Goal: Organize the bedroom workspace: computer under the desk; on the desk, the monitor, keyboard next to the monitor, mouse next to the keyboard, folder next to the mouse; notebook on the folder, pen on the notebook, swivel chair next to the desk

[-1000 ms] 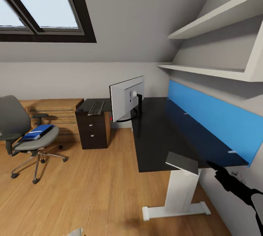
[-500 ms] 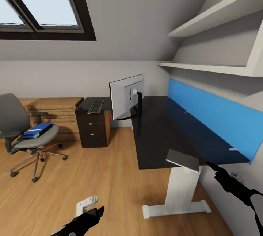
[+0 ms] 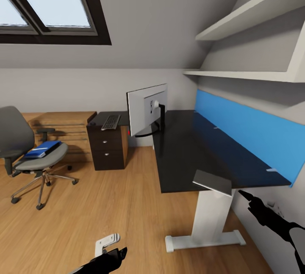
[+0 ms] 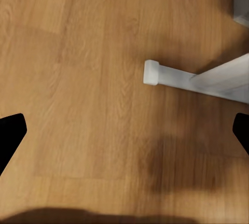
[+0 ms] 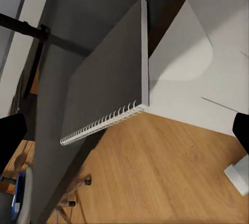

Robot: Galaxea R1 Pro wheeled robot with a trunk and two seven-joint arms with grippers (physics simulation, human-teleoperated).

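The black desk (image 3: 186, 155) with its blue back panel carries the monitor (image 3: 147, 111), whose grey back faces me. A grey spiral notebook (image 3: 212, 182) (image 5: 109, 79) lies on the desk's near corner, partly overhanging. My right gripper (image 3: 246, 197) (image 5: 124, 130) hangs open just beside and below that corner. The keyboard (image 3: 111, 122) rests on a dark drawer cabinet. At the left, the swivel chair (image 3: 17, 138) holds the blue folder (image 3: 42, 148) on its seat. My left gripper (image 3: 113, 253) (image 4: 124, 130) is open over bare floor. The mouse is left of the keyboard; computer and pen are out of view.
The dark drawer cabinet (image 3: 108, 147) stands between the desk and a low oak shelving unit (image 3: 63, 128). The desk's white leg and foot (image 3: 207, 236) (image 4: 155, 72) are close to both arms. Wall shelves (image 3: 250, 77) hang above the desk. Wood floor lies between chair and desk.
My left gripper has come up into the bottom of the head view. The whole picture has shifted a little, so the camera moved. The task's things stay where they were.
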